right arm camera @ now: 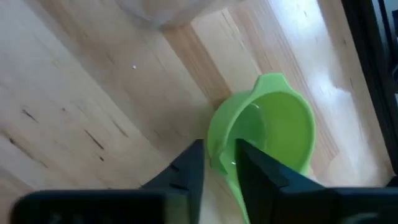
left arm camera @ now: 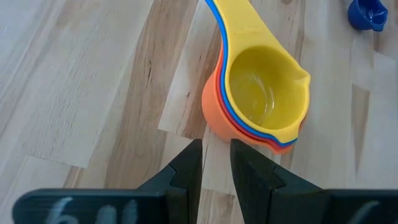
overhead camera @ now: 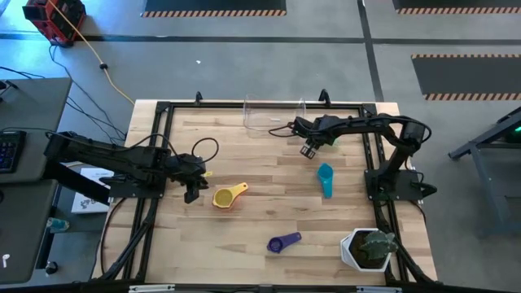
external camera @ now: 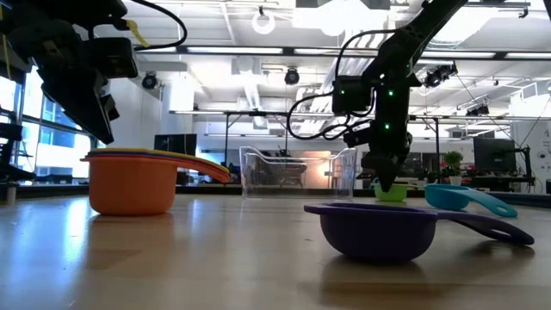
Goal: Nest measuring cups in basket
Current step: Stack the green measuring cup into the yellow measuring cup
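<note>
Green measuring cup (right arm camera: 273,134), being gripped at its rim by the right tool (overhead camera: 309,150) in the high view's upper centre, just below the clear basket (overhead camera: 273,114), apparently for nesting, while the left tool (overhead camera: 192,192), nearly closed and empty, waits beside the yellow-topped stack (overhead camera: 225,197).

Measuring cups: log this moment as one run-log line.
right hand closing on green cup | left hand by yellow-topped stack | basket empty
</note>
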Robot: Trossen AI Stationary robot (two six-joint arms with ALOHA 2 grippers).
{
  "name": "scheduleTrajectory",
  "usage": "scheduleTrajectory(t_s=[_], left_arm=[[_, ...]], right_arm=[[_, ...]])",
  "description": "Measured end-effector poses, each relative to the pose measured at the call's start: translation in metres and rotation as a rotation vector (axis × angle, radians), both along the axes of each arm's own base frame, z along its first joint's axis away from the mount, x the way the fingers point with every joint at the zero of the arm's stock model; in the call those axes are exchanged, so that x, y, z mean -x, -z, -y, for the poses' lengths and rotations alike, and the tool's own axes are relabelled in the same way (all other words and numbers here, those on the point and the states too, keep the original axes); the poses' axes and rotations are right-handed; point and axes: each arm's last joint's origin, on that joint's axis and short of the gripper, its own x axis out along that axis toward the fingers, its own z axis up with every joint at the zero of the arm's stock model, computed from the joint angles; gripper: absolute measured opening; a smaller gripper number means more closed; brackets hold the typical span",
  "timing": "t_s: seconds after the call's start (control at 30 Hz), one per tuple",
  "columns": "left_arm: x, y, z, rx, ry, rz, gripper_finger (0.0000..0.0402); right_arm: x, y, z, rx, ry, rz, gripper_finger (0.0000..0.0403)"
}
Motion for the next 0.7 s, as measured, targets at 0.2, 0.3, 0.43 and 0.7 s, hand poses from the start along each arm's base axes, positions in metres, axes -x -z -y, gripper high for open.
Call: scheduleTrajectory(t_s=[0.2, 0.3, 0.43, 0.7], left_arm=[[0.000, 0.000, 0.000, 0.000, 0.000, 0.000, 0.0074], [0.000, 0.000, 0.000, 0.000, 0.000, 0.000, 0.0074], [0.000, 0.000, 0.000, 0.000, 0.000, 0.000, 0.0074], [0.000, 0.000, 0.000, 0.000, 0.000, 0.000, 0.0074]], right_arm=[[0.000, 0.000, 0.000, 0.009, 0.015, 0.002, 0.0009], [-0.001, -0.002, -0.002, 0.054, 0.041, -0.016, 0.0012], [-0.004, -0.008, -0.008, 0.070, 0.069, -0.031, 0.0004], [-0.015, -0.024, -0.032, 0.126, 0.088, -0.056, 0.0002]])
